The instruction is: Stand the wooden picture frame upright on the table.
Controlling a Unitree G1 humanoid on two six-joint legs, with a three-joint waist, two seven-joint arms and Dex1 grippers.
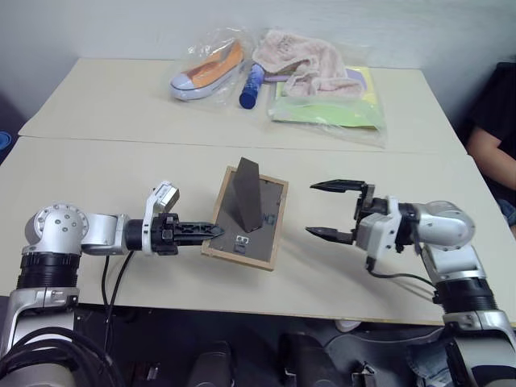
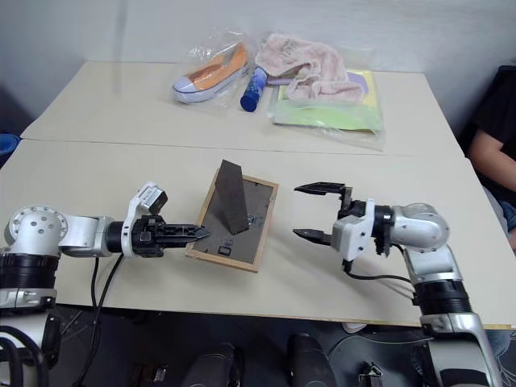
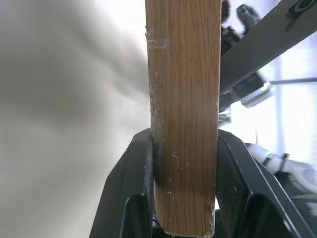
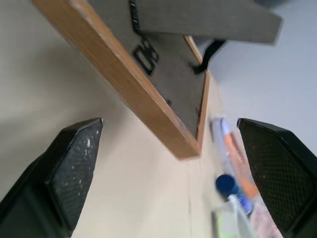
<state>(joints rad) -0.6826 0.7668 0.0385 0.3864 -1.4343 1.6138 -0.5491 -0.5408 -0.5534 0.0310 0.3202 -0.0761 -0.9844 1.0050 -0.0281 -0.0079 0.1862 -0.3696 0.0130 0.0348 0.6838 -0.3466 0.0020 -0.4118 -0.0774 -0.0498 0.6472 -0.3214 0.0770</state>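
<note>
Left wrist view: gripper clamping frame edge

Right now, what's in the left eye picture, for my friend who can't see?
A wooden picture frame, back up with its stand out, has one edge pinched by the left end effector. The right end effector waits open beside it over the table.

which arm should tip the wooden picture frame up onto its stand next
Right. The left gripper already clamps the light-wood picture frame's edge; the right gripper hangs open beside it, apart.
</note>
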